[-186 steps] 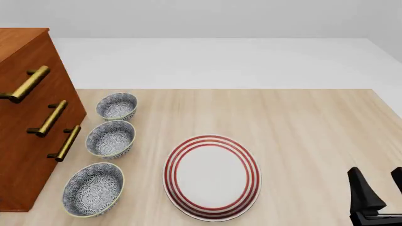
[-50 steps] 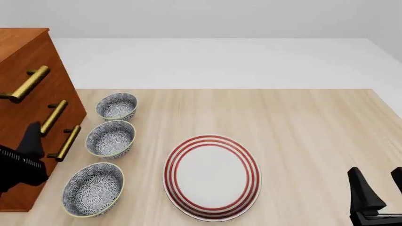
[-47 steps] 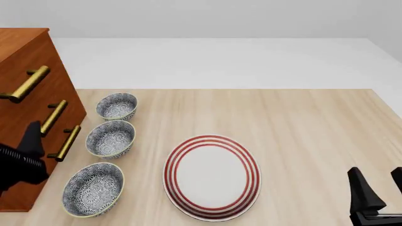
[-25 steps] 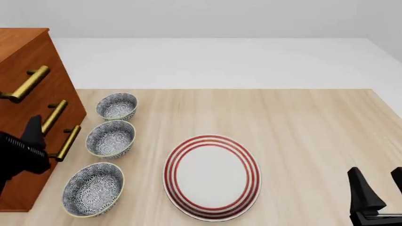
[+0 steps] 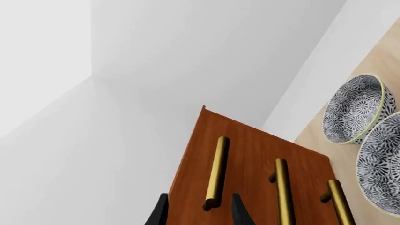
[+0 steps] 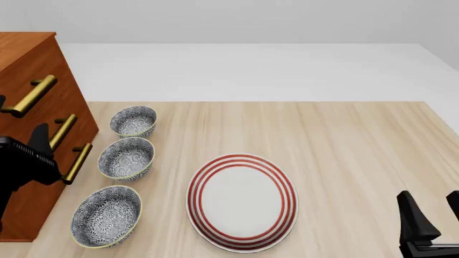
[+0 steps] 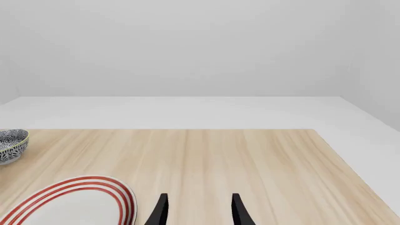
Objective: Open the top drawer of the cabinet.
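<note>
front view: the left gripper (image 6: pixel 21 131) is wide open, holding nothing, in front of the cabinet (image 6: pixel 32 64) at the table's left. its top drawer (image 6: pixel 21 75) looks shut. the right gripper (image 6: pixel 430 207) is open too.

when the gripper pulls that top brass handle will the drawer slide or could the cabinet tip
The top drawer is shut, and its stiff-looking brass bar handle should take a pull without bending. The cabinet looks tall and bulky, so tipping seems unlikely. The left gripper straddles the bar's end; a smooth bar might slip.
</note>
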You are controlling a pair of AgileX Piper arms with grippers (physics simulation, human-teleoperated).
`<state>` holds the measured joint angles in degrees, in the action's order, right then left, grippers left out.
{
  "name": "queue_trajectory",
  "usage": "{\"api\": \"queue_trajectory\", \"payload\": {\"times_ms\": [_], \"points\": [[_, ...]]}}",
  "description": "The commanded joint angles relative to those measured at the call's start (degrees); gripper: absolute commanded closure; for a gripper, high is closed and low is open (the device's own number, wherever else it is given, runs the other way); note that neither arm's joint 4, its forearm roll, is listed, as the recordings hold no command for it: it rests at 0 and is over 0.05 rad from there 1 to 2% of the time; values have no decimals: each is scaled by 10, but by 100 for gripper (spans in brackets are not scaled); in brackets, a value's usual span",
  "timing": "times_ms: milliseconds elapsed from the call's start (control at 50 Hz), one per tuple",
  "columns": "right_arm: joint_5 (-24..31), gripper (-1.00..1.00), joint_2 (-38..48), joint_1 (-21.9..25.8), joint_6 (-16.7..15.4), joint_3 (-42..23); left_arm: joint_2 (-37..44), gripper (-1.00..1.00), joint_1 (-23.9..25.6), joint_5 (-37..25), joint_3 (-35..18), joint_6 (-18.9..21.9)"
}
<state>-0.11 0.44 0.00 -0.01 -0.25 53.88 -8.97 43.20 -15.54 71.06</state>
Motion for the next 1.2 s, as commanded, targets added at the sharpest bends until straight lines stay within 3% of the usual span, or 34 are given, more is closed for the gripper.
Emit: {"api": "queue_trajectory", "payload": {"times_ms": [20, 1200], "points": [[0, -100, 0, 0, 0, 0, 28, -100, -4, 7, -20, 3], [0, -100, 0, 0, 0, 0, 114, -100, -42, 34, -51, 1]]}}
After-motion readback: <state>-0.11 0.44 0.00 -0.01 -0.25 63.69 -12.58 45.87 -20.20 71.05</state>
